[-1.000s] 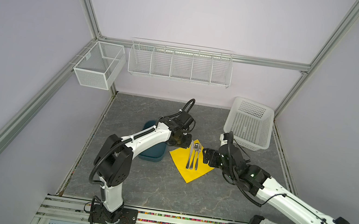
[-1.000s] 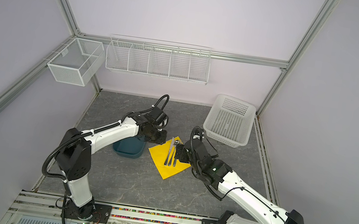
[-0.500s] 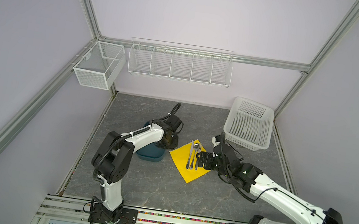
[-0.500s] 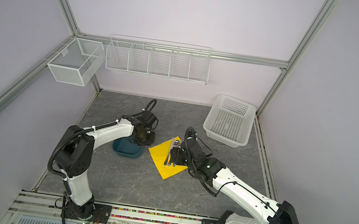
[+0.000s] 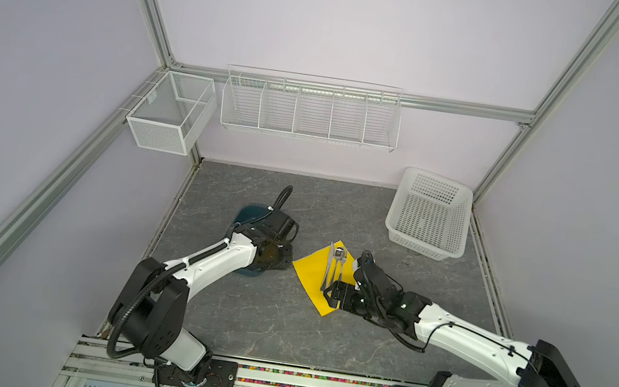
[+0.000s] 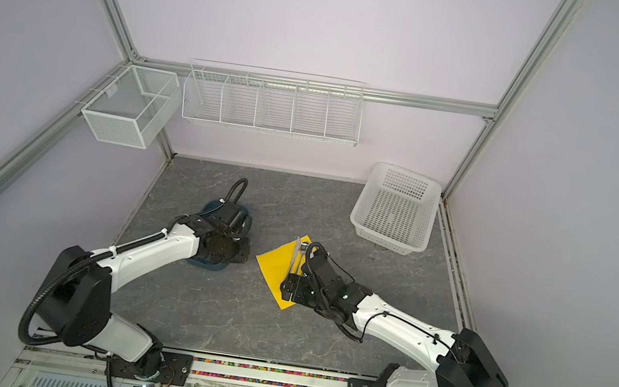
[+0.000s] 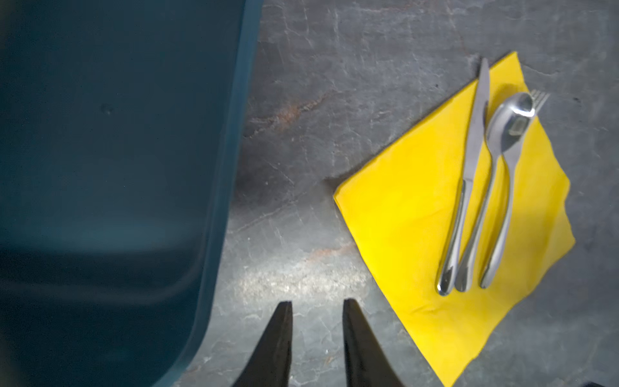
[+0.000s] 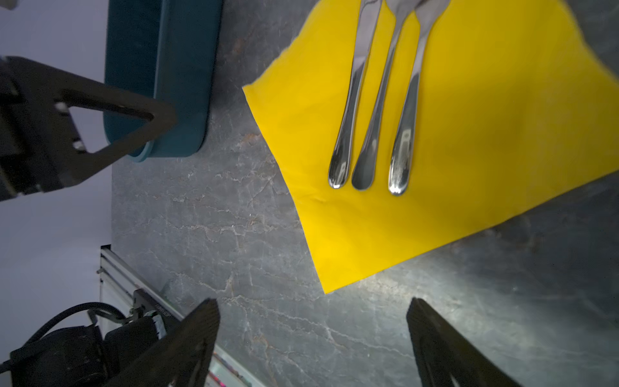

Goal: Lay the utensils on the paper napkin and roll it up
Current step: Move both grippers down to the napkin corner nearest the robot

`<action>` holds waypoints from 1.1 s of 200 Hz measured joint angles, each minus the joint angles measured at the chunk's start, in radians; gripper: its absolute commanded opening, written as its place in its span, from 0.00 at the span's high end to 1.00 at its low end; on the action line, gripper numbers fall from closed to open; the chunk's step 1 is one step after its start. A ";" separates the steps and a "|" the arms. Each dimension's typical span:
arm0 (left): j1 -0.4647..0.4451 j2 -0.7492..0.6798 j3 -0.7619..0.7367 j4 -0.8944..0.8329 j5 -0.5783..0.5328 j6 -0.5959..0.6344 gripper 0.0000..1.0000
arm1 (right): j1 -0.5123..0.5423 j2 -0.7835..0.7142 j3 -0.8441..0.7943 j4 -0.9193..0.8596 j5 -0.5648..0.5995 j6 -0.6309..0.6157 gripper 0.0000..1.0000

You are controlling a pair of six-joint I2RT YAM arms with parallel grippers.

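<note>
The yellow paper napkin (image 5: 311, 277) (image 6: 275, 267) lies flat as a diamond on the grey table. The utensils (image 5: 339, 252) lie on it side by side: knife (image 7: 474, 150), spoon (image 7: 502, 134) and fork, whose tines (image 7: 539, 97) poke out past the spoon's bowl. Their handles (image 8: 368, 134) point at my right gripper (image 8: 311, 301) (image 5: 333, 295), which hovers wide open and empty just off the napkin's front corner. My left gripper (image 7: 316, 303) (image 5: 283, 261) sits low between the teal tub (image 7: 117, 134) and the napkin's left corner, open by a narrow gap, holding nothing.
The teal tub (image 5: 249, 214) stands left of the napkin, partly under my left arm. A white plastic basket (image 5: 428, 217) sits at the back right. A wire rack (image 5: 310, 110) and a mesh box (image 5: 169, 113) hang on the walls.
My left gripper has pulled back from the napkin's far end to its left corner by the tub. My right gripper has slid along the napkin toward its front corner.
</note>
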 measured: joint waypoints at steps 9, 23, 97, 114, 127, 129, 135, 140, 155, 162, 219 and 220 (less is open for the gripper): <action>0.000 -0.037 -0.036 0.016 0.013 -0.005 0.70 | 0.014 0.008 -0.014 0.018 -0.008 0.037 0.08; 0.000 -0.085 -0.084 0.039 0.037 -0.008 0.69 | 0.037 0.015 -0.039 0.058 -0.009 0.097 0.08; 0.000 -0.163 -0.126 0.062 0.067 0.048 0.68 | 0.095 0.132 -0.069 0.233 -0.013 0.356 0.07; 0.000 -0.164 -0.121 0.060 0.060 0.064 0.68 | 0.100 0.162 -0.074 0.270 -0.017 0.393 0.07; 0.000 -0.164 -0.120 0.060 0.056 0.074 0.68 | 0.100 0.186 -0.082 0.301 -0.020 0.417 0.06; 0.000 -0.164 -0.120 0.059 0.055 0.075 0.68 | 0.100 0.190 -0.083 0.306 -0.020 0.420 0.06; 0.000 -0.164 -0.119 0.058 0.053 0.079 0.68 | 0.100 0.203 -0.084 0.317 -0.022 0.430 0.06; 0.000 -0.164 -0.119 0.057 0.051 0.083 0.68 | 0.099 0.208 -0.083 0.333 -0.024 0.435 0.06; 0.000 -0.164 -0.117 0.054 0.044 0.094 0.68 | 0.100 0.224 -0.082 0.365 -0.026 0.452 0.06; 0.000 -0.164 -0.117 0.052 0.040 0.098 0.68 | 0.100 0.228 -0.082 0.375 -0.026 0.462 0.06; 0.000 -0.146 -0.117 0.065 0.090 0.107 0.67 | 0.098 0.209 -0.085 0.389 0.019 0.439 0.09; 0.000 -0.145 -0.117 0.066 0.092 0.106 0.67 | 0.097 0.208 -0.085 0.388 0.020 0.439 0.09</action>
